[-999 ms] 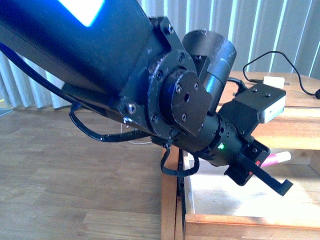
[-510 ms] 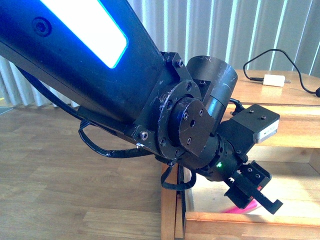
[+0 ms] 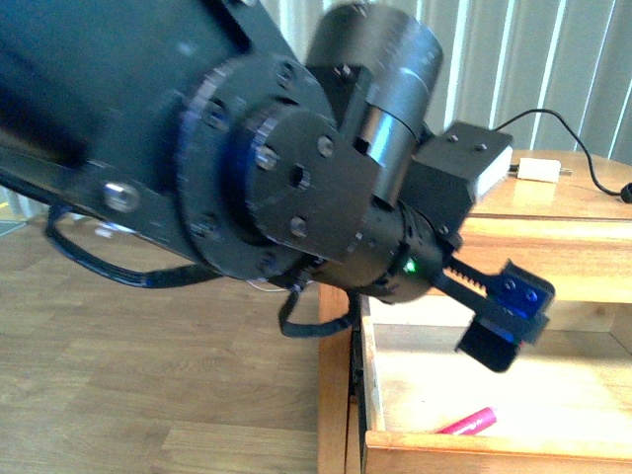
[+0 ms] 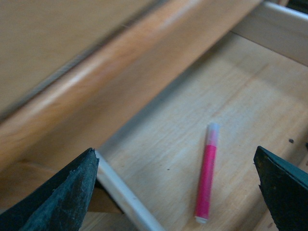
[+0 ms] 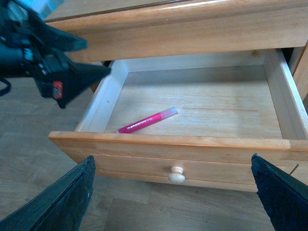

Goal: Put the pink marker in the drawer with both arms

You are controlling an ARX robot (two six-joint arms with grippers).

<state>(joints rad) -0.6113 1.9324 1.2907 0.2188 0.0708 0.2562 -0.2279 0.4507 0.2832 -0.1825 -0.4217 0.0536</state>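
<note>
The pink marker (image 5: 147, 121) lies loose on the pale bottom of the open drawer (image 5: 202, 147), near its front left corner. It also shows in the front view (image 3: 466, 423) and in the left wrist view (image 4: 207, 173). My left gripper (image 3: 499, 321) hangs open and empty above the drawer's left side; it shows in the right wrist view (image 5: 72, 77) too. In the left wrist view the left gripper (image 4: 180, 187) stands wide apart over the marker. My right gripper (image 5: 171, 192) is open in front of the drawer, level with its round knob (image 5: 176, 175).
The wooden desk top (image 3: 553, 197) carries a white charger plug (image 3: 539, 170) with a black cable. Wood floor (image 3: 148, 395) lies left of the desk. White blinds (image 3: 553, 59) stand behind. The large black left arm (image 3: 197, 148) fills much of the front view.
The left arm has risen and swung back from the drawer with open fingers. The pink marker, earlier near the fingers, now lies free on the drawer bottom.
</note>
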